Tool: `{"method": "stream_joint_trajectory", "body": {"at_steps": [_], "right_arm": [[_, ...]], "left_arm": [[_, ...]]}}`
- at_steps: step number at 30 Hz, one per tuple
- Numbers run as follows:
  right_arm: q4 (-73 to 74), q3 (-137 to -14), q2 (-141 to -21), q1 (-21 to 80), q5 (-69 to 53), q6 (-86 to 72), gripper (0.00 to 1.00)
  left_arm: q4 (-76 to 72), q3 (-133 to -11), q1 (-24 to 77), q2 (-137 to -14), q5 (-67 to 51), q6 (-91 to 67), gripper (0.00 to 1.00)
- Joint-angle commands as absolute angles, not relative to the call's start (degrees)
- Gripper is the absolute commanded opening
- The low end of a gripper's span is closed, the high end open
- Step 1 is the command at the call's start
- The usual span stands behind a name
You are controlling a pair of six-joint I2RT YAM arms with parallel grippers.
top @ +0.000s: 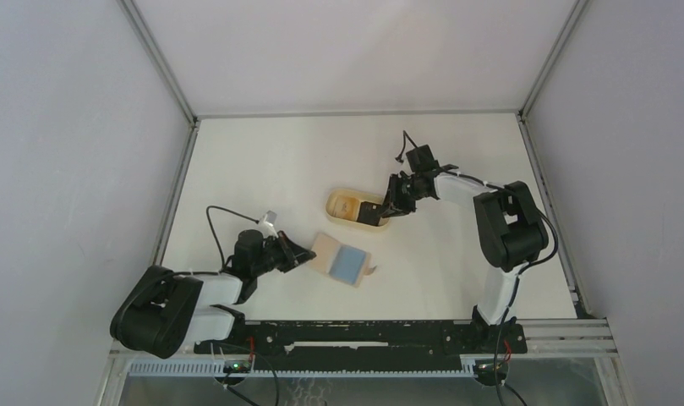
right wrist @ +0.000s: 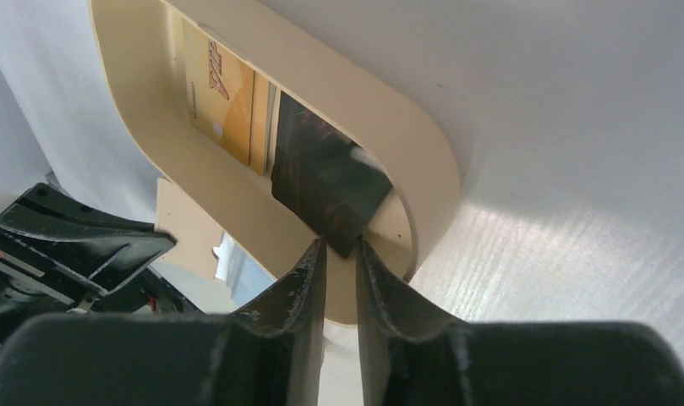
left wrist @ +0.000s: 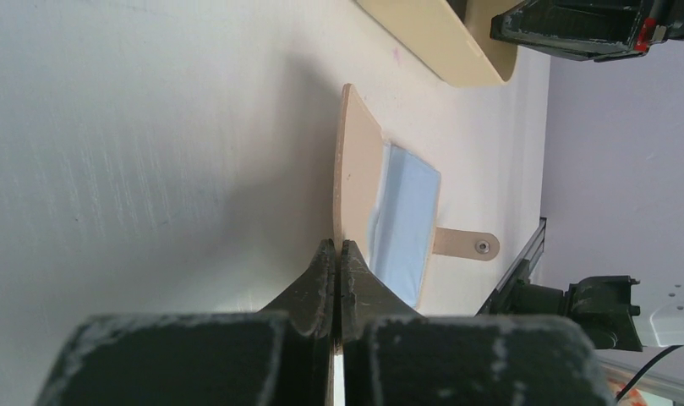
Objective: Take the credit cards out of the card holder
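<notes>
The white table (top: 262,169) has the most bare room behind and to the left of the work. The light walls stand well apart from both arms.

The tan oval plastic tray (right wrist: 152,127) holds 2 cards: a gold one (right wrist: 224,97) and the black credit card (right wrist: 325,178). The black card's corner sits right at the tips of the right gripper (right wrist: 340,249). Its jaws are parted by a narrow slit, and I cannot tell whether either touches the card. If the gripper lifts off carelessly, it could drag that corner over the tray's rounded end or knock the rim.

The flat tan card holder (left wrist: 355,161) lies near the tray, towards the arm bases. The left gripper (left wrist: 338,254) is pinched tight on its near edge. This is only an edge grip, so pulling a card could slide or fold the holder.

The light blue inner sleeve lies within the open holder. The bare table on its far side gives a clear approach. The small tan strap with a metal snap (left wrist: 465,244) sticks out beside the sleeve and could snag a finger.
</notes>
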State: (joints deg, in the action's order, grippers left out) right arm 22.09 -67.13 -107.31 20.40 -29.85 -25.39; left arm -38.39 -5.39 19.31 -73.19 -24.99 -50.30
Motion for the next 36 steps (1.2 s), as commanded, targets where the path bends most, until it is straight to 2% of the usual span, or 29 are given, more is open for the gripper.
{"method": "stream_joint_trajectory", "body": {"at_steps": [1, 11, 21, 27, 36], "right_arm": [[23.5, -69.1, -102.2, 20.6, -26.4, -23.8, 0.31], [29.3, -73.6, -96.6, 25.6, -18.5, -19.4, 0.47], [36.0, -73.8, -97.9, 38.8, -11.4, -19.0, 0.47], [36.1, -73.6, -101.5, 40.0, -9.6, -22.6, 0.47], [39.6, -77.6, -107.9, 39.7, -3.9, -26.1, 0.47]], "left_arm": [[-40.3, -5.3, 19.1, -71.2, -23.9, -48.7, 0.0], [-38.8, -3.9, 19.1, -68.3, -20.4, -48.4, 0.0], [-20.2, -4.4, 19.2, -57.0, -10.9, -43.8, 0.0], [-16.3, -4.4, 19.2, -54.2, -8.9, -43.5, 0.0], [-13.5, -4.5, 19.5, -52.5, -6.8, -44.0, 0.13]]}}
